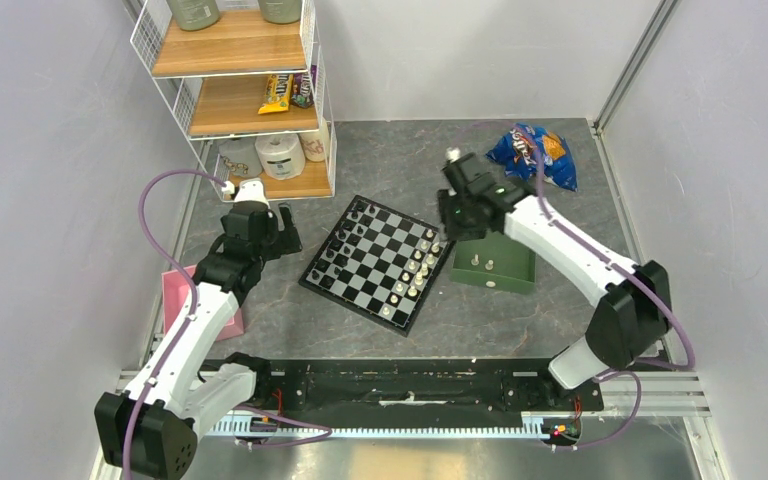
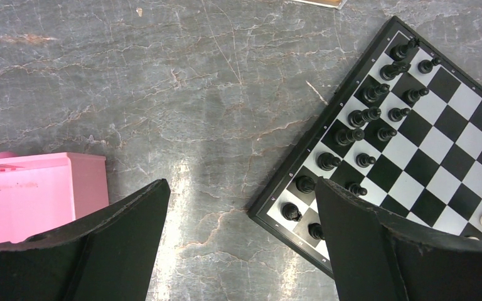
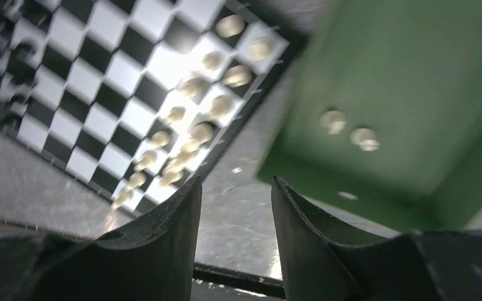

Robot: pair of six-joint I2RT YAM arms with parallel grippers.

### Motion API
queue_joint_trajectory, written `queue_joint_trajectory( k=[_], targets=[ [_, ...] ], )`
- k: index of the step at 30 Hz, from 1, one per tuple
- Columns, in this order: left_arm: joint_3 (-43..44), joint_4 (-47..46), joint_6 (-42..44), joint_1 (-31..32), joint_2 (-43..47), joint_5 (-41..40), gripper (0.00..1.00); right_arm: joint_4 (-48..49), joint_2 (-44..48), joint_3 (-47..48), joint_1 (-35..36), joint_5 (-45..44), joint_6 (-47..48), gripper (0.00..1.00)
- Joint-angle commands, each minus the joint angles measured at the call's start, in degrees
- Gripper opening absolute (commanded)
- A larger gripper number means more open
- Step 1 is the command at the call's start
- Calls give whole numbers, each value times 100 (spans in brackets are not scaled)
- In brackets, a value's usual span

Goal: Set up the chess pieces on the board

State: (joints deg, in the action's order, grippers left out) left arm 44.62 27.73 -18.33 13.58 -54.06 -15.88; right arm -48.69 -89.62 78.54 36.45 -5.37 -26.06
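Observation:
The board (image 1: 378,262) lies at an angle in the middle of the table. Black figures fill its left side (image 2: 358,135). Several cream-white chess pieces (image 1: 415,270) stand in two rows on its right side (image 3: 194,135). Two more white pieces (image 3: 348,128) stand in the green tray (image 1: 495,265) beside the board. My right gripper (image 3: 236,182) hovers open over the bare strip of table between board and tray, nothing between its fingers. My left gripper (image 2: 241,183) is wide open and empty over the table, just left of the board's near-left corner.
A pink box (image 1: 185,300) sits at the left table edge, close to my left arm. A wire shelf rack (image 1: 240,90) with rolls and snacks stands at the back left. A blue snack bag (image 1: 532,155) lies at the back right. A black rail (image 1: 410,385) runs along the front.

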Motion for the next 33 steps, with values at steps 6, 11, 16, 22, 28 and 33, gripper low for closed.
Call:
queue_joint_trajectory(
  k=[6,11,16,22,28,33],
  targets=[
    [-32,-147,2,-21,-144,-81,94,-203,-117,-419,-1519,166,165,53],
    [-45,-128,-78,-22,-236,-275,94,-176,-423,-429,-1802,418,292,54],
    [-186,-303,-159,-22,-223,-477,94,-138,-845,-357,-1800,520,319,55],
    [-298,-356,9,-22,-184,-741,94,-55,-1286,-278,-1796,770,319,51],
    [-433,-443,67,-22,-126,-804,93,-28,-1497,-282,-1803,777,348,47],
    [-385,-393,83,-22,-242,-776,93,-1,-1608,-295,-1799,773,363,39]
  ],
)
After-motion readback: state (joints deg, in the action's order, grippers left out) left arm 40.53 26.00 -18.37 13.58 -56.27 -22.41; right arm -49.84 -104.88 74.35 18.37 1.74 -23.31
